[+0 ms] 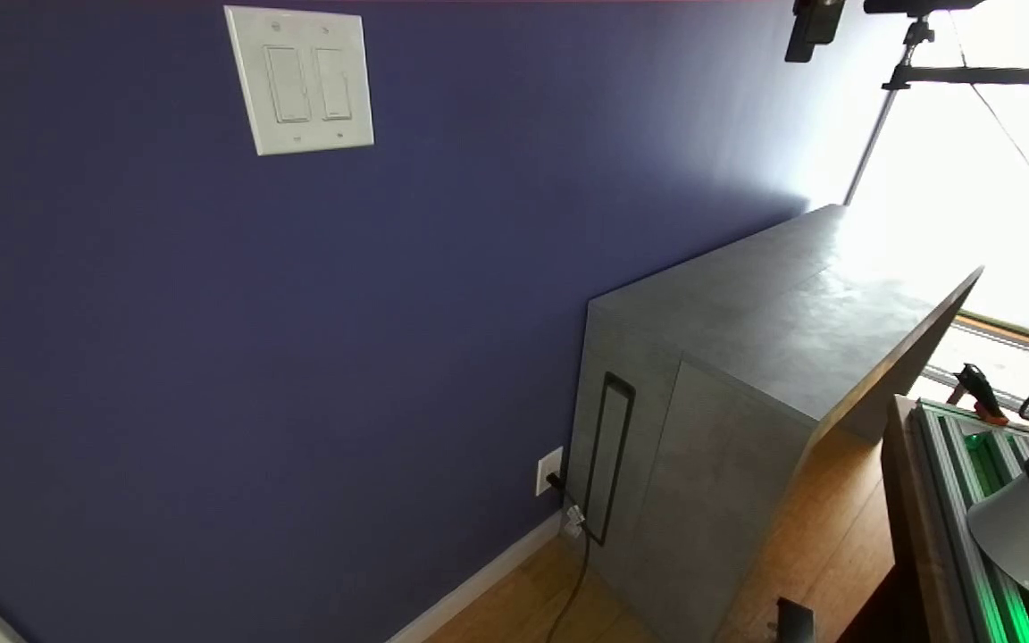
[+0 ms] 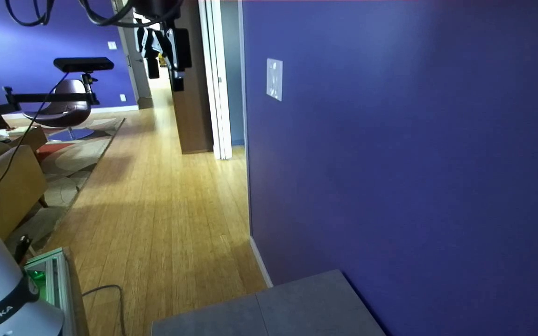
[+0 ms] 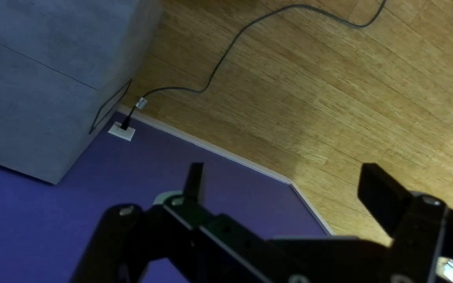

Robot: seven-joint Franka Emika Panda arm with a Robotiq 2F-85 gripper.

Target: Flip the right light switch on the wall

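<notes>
The right light switch is the right-hand tall white paddle in a white double wall plate in an exterior view. The plate also shows edge-on and small in an exterior view, where the paddles blur together. The wall is dark blue-purple; it also shows in the wrist view. My gripper points down, open and empty, apart from the plate. Its fingers spread wide in the wrist view. Only a black part of it shows at the top edge in an exterior view. The switch is out of the wrist view.
A grey slanted cabinet stands against the wall. A small outlet plate with a black cord is low beside it. A white baseboard meets the wooden floor. A camera on a stand is behind the arm.
</notes>
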